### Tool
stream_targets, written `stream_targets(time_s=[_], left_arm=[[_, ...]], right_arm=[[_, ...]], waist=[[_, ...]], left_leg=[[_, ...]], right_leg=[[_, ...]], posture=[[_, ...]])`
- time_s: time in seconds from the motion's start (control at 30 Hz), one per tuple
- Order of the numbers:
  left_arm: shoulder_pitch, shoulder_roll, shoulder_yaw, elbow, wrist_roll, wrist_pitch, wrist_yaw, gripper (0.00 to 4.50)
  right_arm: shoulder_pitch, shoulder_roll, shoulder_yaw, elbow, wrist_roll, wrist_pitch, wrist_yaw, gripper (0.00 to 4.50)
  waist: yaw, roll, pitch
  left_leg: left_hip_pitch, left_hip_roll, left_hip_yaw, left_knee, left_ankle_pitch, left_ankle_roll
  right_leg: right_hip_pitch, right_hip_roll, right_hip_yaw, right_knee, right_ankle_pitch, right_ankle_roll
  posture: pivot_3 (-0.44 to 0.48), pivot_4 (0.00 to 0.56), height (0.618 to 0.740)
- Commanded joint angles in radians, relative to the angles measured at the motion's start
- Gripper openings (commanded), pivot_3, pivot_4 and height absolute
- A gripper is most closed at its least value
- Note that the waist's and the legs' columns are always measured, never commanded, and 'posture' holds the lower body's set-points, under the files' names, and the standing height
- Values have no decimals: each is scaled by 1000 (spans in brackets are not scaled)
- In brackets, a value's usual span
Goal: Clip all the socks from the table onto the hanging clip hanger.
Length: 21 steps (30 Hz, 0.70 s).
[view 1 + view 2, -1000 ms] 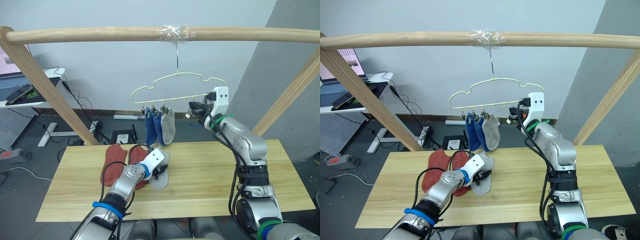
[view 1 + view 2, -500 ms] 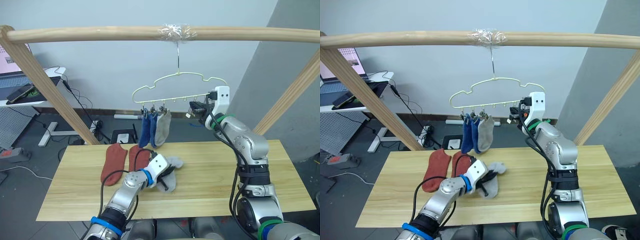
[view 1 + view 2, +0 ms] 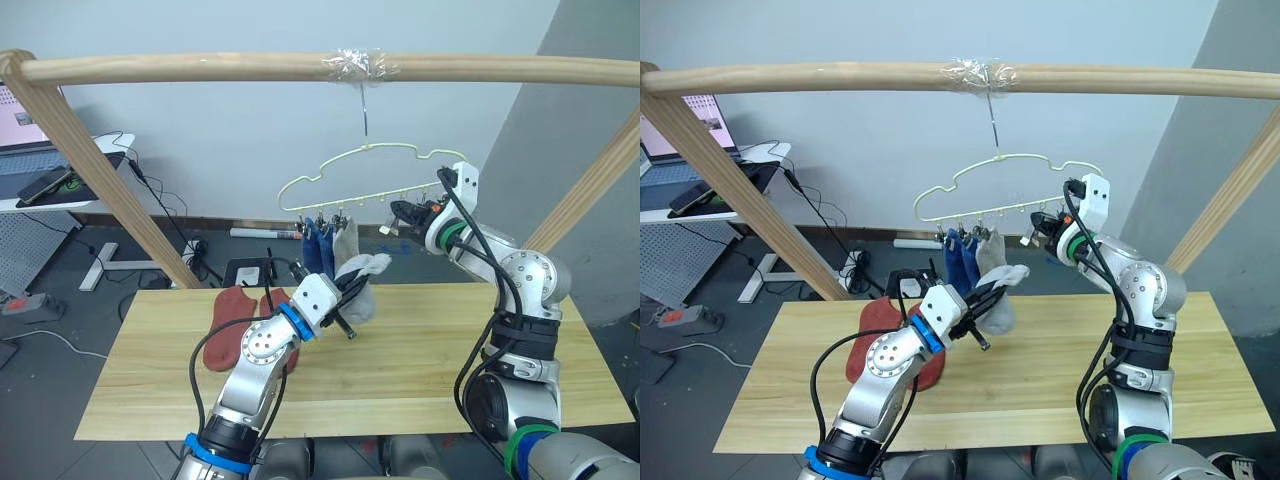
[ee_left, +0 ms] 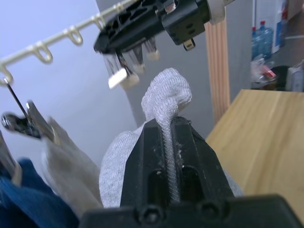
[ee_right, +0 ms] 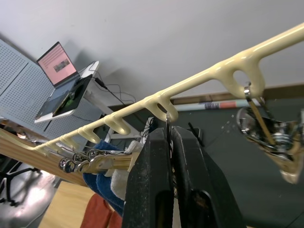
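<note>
Grey sock (image 3: 362, 283) pinched in left claw (image 3: 347, 297), just below clip hanger (image 3: 372, 170); right claw (image 5: 168, 142) closed on a clip. Next: feed cuff into it.

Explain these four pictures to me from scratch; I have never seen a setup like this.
This is a two-armed humanoid robot hanging laundry. Two pictures come from cameras in its head, looking down over its arms. The other two come from cameras on its wrists, looking along each set of black fingers. The left gripper is shut on a light grey sock, lifted toward the clip hanger. The right gripper is pinched on one of the hanger's clips. Two blue socks and a hanging grey sock are already clipped. Two rust-red socks lie on the table.
</note>
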Motion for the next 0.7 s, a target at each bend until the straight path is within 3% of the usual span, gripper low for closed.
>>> stream_targets(time_s=[0.03,0.3,0.7], left_arm=[[2,10,-22,-32,64,-115,38,19],[-23,11,-19,6,134,-247,108,19],[-50,1,-25,44,148,-294,149,19]], right_arm=[[-18,23,-81,-24,47,80,-72,0],[-62,83,-202,-11,122,173,-164,0],[-116,174,-364,-10,226,279,-290,0]], waist=[[0,0,0],[1,0,0],[-1,0,0]], left_leg=[[0,0,0,0,0,0],[0,0,0,0,0,0],[0,0,0,0,-1,1]], right_leg=[[0,0,0,0,0,0],[0,0,0,0,0,0],[0,0,0,0,0,0]], posture=[[-55,106,740],[-55,109,740],[-64,113,740]])
